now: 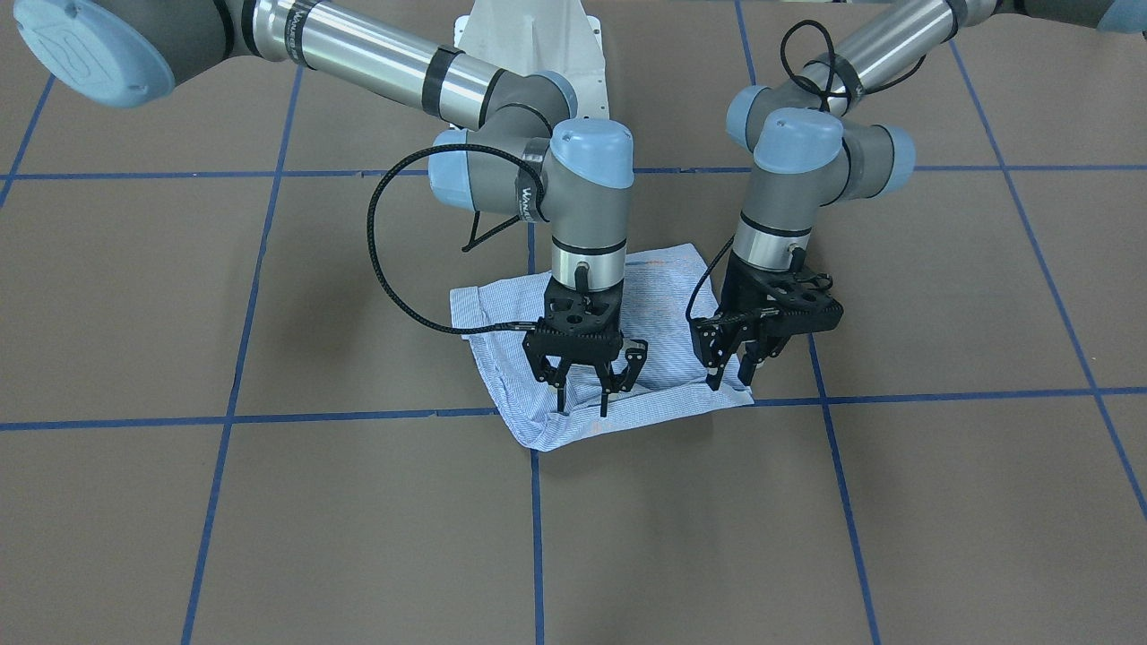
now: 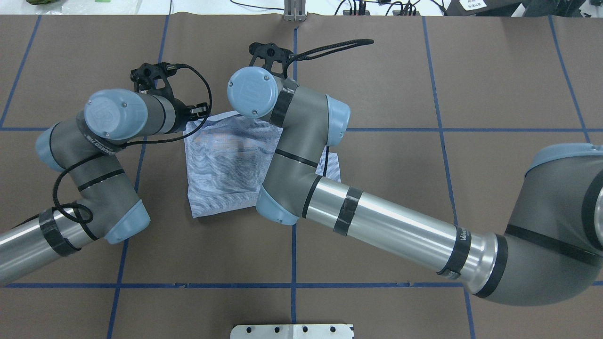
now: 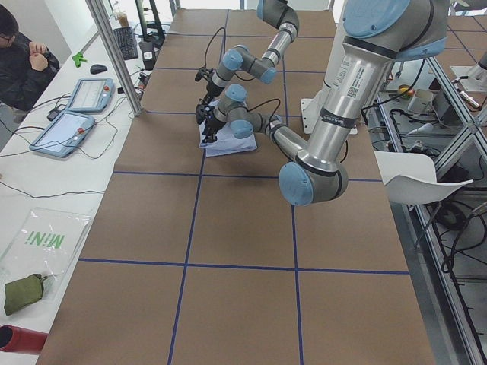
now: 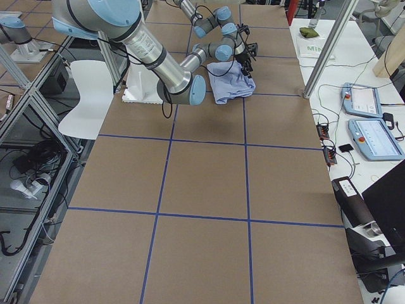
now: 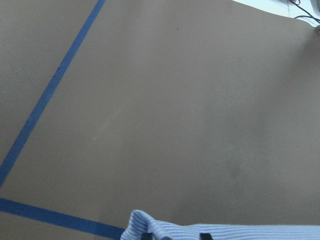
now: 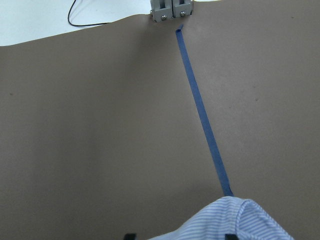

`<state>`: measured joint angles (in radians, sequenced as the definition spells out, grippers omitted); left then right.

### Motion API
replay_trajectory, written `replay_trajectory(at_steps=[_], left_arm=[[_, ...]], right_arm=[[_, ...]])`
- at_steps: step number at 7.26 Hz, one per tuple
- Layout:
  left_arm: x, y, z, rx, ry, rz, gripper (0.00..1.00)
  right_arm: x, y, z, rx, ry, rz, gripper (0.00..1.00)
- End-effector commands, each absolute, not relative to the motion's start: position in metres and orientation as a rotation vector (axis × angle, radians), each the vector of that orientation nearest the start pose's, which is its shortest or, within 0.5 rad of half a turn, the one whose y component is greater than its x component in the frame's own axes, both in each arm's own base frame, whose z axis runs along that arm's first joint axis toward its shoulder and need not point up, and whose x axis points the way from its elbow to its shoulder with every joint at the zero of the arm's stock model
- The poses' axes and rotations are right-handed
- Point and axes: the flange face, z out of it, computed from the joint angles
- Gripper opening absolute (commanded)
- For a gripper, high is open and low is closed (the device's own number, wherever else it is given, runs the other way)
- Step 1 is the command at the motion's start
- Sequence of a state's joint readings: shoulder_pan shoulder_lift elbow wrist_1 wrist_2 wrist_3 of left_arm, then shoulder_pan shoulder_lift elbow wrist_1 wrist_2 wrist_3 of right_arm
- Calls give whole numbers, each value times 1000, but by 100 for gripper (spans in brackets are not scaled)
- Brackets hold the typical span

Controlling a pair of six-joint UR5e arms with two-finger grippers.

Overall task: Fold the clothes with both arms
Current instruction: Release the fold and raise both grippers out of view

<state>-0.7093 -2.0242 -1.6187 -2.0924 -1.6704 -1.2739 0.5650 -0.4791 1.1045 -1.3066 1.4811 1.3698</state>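
The clothes are one light blue striped shirt (image 1: 659, 287), folded into a small rectangle on the brown table (image 1: 269, 537); from overhead the shirt (image 2: 221, 169) lies between the two wrists. My right gripper (image 1: 584, 399) stands open, its fingertips in the air above the far folded edge. At the corner beside it, my left gripper (image 1: 731, 372) is open too, with a narrower gap. In the left wrist view the shirt edge (image 5: 225, 232) sits at the bottom between two dark tips. The right wrist view shows a rounded shirt fold (image 6: 225, 220) between wider-set tips.
Blue tape lines (image 1: 538, 537) grid the table. The white pedestal base (image 1: 529, 36) stands behind the arms. Beyond the table's far edge are control tablets (image 3: 65, 129), cables and a seated person (image 3: 19, 61). A white chair (image 4: 92, 95) stands near the robot's side.
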Motion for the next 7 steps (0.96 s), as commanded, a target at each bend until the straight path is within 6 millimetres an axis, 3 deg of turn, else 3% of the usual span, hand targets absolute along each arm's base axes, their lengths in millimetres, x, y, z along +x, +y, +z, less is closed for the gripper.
replay_trajectory(at_steps=[1,2,3,4,5,7], left_arm=[[349,-534,314,444,987,-89,100],[312,-532,330,471,961,-6,100],[265,-531,347,481,937,70,100],[214,-528,367,503,890,132,100],[160,-529,396,539,825,204,100],[52,-521,457,561,727,290,100]], right_arm=[[-535,-618,109,312,-788,208,100],[-468,-615,143,318,-765,143,100],[-386,-600,197,333,-745,31,100],[-304,-597,238,342,-750,-76,100],[-221,-594,294,344,-742,-175,100],[-99,-565,406,343,-659,-304,100]])
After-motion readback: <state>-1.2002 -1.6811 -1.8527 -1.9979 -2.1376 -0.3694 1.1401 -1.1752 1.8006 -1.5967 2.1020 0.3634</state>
